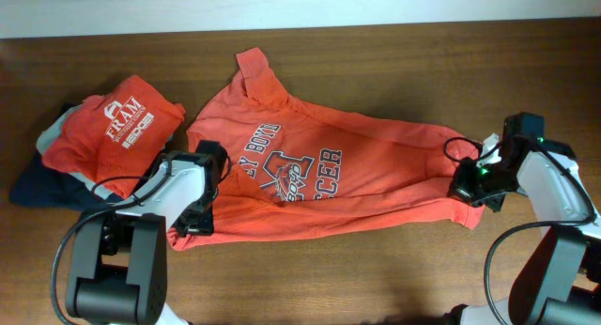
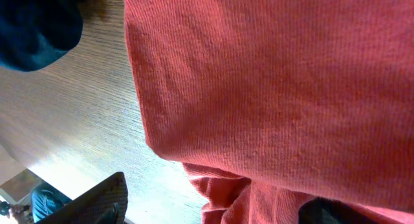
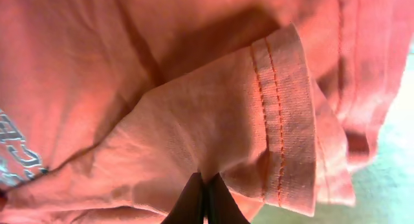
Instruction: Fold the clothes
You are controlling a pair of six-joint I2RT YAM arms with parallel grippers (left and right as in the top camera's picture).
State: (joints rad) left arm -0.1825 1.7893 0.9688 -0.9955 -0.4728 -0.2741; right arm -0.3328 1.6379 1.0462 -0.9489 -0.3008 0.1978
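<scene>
Right gripper [image 3: 204, 197] first: its tips are clenched tight together on a fold of the T-shirt [image 1: 376, 165], pinching the cloth at the garment's right-hand end. From my right wrist I see creases running into that pinch, and just above it a flap turned over with a double row of hem stitching [image 3: 275, 120]. A sliver of the print's white lettering shows at the left edge of that view.

My left gripper [image 1: 195, 220] is released, fingers spread wide, and it sits at the shirt's lower left edge. From the left wrist one dark finger [image 2: 90, 201] is over bare wood and the other is at the bottom right over the fabric, so the edge of the cloth lies between them. Nothing is grasped on that side.

The T-shirt lies across the middle of the tabletop [image 1: 376, 269], stretched out lengthwise from left to right, chest print [image 1: 286, 170] facing up. One sleeve [image 1: 254, 71] sticks up toward the far side. The cloth is rumpled, with long wrinkles along the right half.

Off to the left, apart from the T-shirt, is a pile of folded clothes: a red shirt with a white logo [image 1: 122, 128] on top, a grey garment [image 1: 54, 132] and a navy garment [image 1: 42, 186] under it.
</scene>
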